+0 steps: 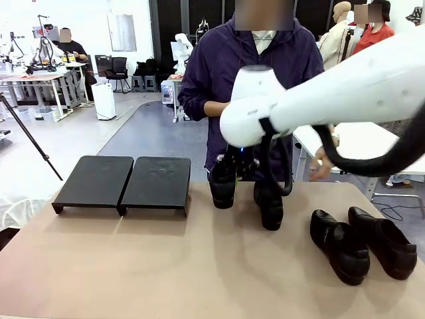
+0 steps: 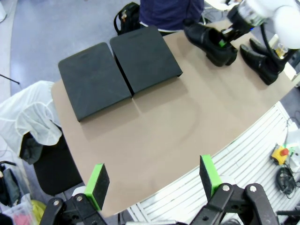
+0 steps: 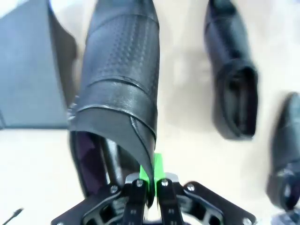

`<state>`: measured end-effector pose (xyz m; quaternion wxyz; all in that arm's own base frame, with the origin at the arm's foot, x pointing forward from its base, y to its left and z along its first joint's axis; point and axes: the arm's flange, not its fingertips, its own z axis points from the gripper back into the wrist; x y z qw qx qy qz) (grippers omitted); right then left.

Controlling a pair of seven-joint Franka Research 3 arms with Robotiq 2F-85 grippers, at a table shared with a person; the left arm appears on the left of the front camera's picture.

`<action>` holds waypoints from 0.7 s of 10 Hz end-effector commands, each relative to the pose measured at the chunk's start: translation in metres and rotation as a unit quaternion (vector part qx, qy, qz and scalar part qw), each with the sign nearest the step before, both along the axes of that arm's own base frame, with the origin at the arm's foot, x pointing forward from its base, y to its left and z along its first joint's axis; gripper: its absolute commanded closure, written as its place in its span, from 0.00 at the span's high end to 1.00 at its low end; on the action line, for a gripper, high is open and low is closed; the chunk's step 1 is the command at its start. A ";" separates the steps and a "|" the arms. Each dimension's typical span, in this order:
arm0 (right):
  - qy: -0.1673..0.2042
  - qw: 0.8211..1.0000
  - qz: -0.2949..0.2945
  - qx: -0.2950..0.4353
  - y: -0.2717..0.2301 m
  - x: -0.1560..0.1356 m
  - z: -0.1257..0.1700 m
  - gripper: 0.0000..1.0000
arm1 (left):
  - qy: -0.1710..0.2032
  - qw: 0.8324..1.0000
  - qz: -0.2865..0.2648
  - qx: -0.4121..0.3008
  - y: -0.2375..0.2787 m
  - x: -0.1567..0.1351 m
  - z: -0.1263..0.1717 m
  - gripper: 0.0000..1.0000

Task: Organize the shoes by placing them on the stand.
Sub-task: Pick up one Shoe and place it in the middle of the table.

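— Green-padded fingers [image 2: 98, 182] of the left gripper [image 2: 153, 174] rose closest to its wrist camera. They were spread wide with nothing between them, high above the near edge of the tan table [image 2: 154, 126].

— And where was the rack?

— Toward the table's left, the low flat black two-tray stand [image 1: 106, 179] sat bare, its two sections joined side by side.

— What was the right arm doing?

— It reached across the middle. The right gripper [image 3: 151, 180] was clamped tight on the rear rim of a glossy black leather slip-on shoe [image 3: 122, 70]. That shoe was just right of the stand and apart from it, toe pointing away from the gripper. Whether its sole touched the table, I couldn't tell.

— The other shoes?

— A second glossy black shoe [image 1: 271, 207] stood just beside the held one, on its right. Further right, well apart from the stand, a pair of black leather shoes [image 1: 342, 249] lay side by side on the table, toes toward the far edge.

— Anyone at the table?

— A person in a dark purple jacket [image 1: 246, 66] stood at the far side, behind the arm.
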<state>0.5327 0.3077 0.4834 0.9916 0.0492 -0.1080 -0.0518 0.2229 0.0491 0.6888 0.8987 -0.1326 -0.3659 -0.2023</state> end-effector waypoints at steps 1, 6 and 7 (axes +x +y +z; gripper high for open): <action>-0.006 1.000 0.007 0.000 -0.012 -0.052 0.040 0.00 | 0.001 1.000 -0.004 0.000 0.001 0.000 0.001 1.00; -0.011 0.998 0.058 0.023 0.022 -0.203 0.059 0.00 | 0.001 1.000 -0.004 0.000 0.001 0.000 0.001 1.00; 0.006 0.997 0.067 0.024 0.043 -0.222 0.043 0.00 | 0.001 1.000 -0.004 0.000 0.001 0.000 0.001 1.00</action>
